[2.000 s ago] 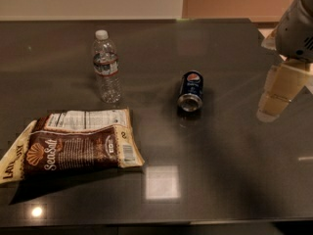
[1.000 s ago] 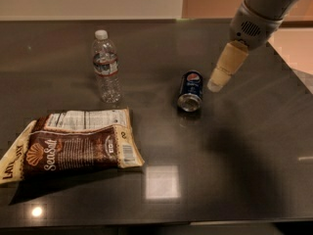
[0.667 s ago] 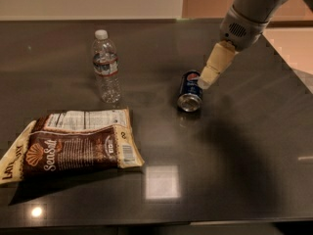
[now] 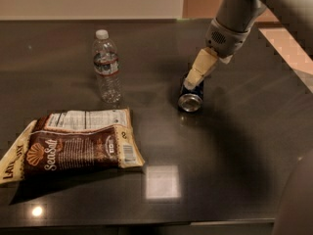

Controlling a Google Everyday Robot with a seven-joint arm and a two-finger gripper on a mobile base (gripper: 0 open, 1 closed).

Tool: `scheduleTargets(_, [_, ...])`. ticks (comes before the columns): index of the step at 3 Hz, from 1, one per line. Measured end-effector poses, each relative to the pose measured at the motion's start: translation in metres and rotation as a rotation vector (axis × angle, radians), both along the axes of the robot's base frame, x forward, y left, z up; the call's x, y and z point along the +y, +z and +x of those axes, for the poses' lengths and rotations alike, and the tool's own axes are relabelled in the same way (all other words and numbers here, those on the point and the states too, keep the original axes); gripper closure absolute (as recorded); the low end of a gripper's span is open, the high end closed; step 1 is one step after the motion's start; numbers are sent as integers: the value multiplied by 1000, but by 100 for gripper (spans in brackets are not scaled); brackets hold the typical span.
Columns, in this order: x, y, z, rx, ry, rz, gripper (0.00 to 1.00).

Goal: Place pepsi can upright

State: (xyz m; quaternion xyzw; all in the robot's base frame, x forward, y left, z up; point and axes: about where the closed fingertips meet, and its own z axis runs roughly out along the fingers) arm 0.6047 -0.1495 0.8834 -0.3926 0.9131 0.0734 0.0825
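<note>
The pepsi can lies on its side on the dark table, right of centre, its silver end facing me. My gripper comes down from the upper right on a grey arm, its cream fingers over the far end of the can, hiding the logo. I cannot tell whether it touches the can.
A clear plastic water bottle stands upright at the left of the can. A brown and white Sea Salt chip bag lies flat at the front left. The table's right edge is near the arm.
The gripper has moved left and down from the right side of the table onto the far end of the can. The can, bottle and bag have not moved.
</note>
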Motion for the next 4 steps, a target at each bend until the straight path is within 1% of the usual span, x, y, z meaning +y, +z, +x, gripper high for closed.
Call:
scheduleTargets(1, [6,-3,4,-12,-98,-40,0])
scheduleTargets(2, [10,3,5,-55,-207,-94,0])
scheduleTargets(3, [10,3,5,-55,-207,-94,0])
scheduleTargets(4, [14,2,4,-68,-242,-101,0])
